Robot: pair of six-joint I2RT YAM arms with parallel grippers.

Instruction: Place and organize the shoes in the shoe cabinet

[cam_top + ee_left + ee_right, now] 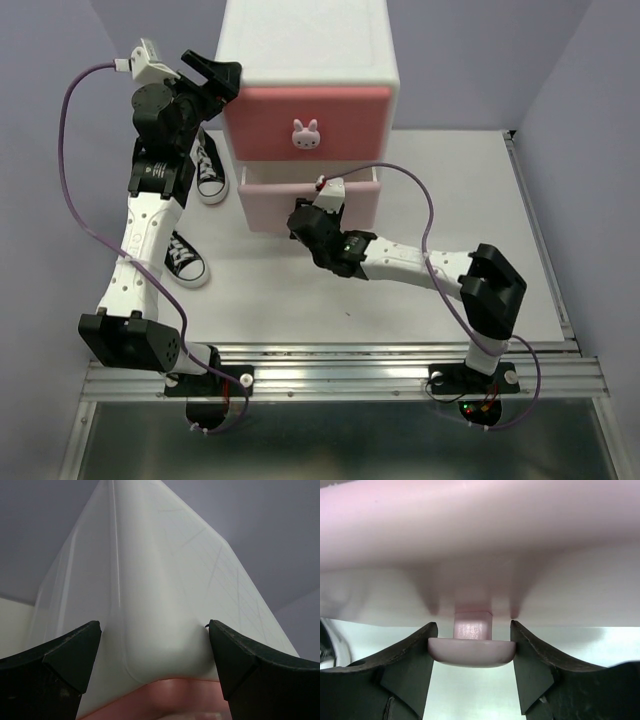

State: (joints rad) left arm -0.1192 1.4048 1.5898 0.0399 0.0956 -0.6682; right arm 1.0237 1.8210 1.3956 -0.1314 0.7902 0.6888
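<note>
Right claw (472, 636) is squeezing the slippery little knob (471, 651) at mid-frame, snugly I think; I am counting on the light plastic drawer (262, 205) sliding easily.

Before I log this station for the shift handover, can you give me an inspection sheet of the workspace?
Surface: white table, no spills seen.
Job's things: cabinet with top drawer shut and bottom drawer partly out; two black shoes on the table left of it; no other shoes in view.
Clutter: nothing seen.
Claws: right claw shut on the bottom drawer's knob; left claw straddles the cabinet's upper left corner, grip unclear.
Cables: a purple cable loops beside each arm.
Surroundings: lilac walls; metal rail at the near edge.
</note>
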